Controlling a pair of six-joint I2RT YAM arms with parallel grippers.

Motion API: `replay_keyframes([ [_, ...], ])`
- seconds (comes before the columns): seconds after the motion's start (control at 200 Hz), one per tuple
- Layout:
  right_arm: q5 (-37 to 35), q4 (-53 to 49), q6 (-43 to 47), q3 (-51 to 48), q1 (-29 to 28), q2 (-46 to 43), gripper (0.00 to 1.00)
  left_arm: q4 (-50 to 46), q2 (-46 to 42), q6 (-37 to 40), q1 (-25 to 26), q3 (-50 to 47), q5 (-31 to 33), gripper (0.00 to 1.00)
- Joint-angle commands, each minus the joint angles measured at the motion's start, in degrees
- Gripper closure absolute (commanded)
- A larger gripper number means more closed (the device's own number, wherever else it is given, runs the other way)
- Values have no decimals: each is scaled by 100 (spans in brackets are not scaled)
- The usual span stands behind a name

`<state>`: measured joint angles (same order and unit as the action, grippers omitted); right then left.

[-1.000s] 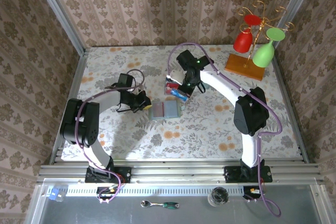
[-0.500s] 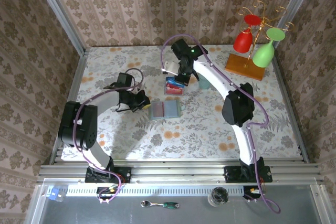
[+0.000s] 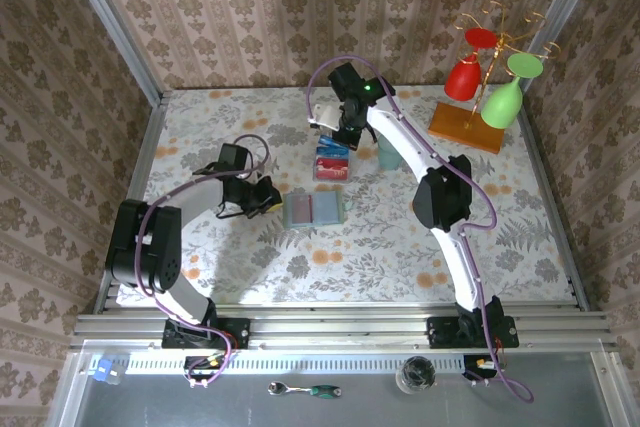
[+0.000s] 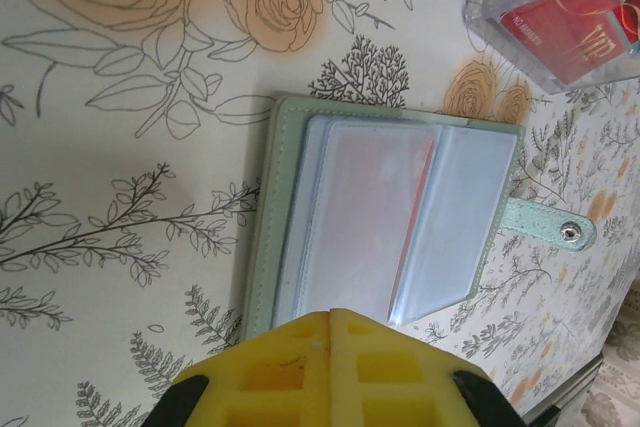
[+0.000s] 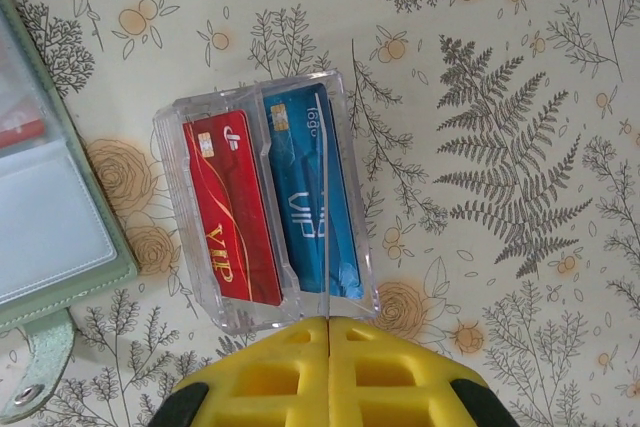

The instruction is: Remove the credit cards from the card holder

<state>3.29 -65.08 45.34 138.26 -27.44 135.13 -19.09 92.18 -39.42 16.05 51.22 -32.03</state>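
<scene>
The card holder (image 3: 314, 209) lies open on the floral table, pale green with clear sleeves (image 4: 375, 217); a reddish card edge shows inside it. My left gripper (image 4: 330, 314) is shut and empty at the holder's left edge (image 3: 268, 197). A clear box (image 5: 262, 209) behind the holder contains a red card (image 5: 230, 217) and a blue card (image 5: 305, 212) of the credit cards. My right gripper (image 5: 328, 322) is shut on a thin blue card (image 5: 326, 197), seen edge-on above the box. From above, that gripper (image 3: 328, 123) hangs just beyond the box (image 3: 332, 162).
A pale teal cup (image 3: 388, 155) stands right of the box. A gold rack with red and green glasses (image 3: 492, 72) sits on an orange base (image 3: 468, 125) at the back right. Patterned walls close the table on three sides.
My right gripper has risen from over the box and moved toward the far side, carrying its blue card. The left gripper and the card holder have stayed put.
</scene>
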Motion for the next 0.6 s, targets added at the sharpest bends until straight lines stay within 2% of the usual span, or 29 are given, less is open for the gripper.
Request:
replay_keyframes([
  [0.0, -129, -34, 182, 185, 35, 189, 100, -62, -191, -82, -57, -102, 75, 94],
  [0.12, -145, 27, 203, 186, 35, 259, 98, -112, -219, -83, -67, -138, 91, 94],
  [0.315, -245, 164, 152, 184, 37, 212, 87, -120, -273, -96, -80, -208, 125, 94],
  [0.595, -388, 365, -81, -74, 38, -42, 82, -117, -187, -91, -83, -139, 75, 94],
])
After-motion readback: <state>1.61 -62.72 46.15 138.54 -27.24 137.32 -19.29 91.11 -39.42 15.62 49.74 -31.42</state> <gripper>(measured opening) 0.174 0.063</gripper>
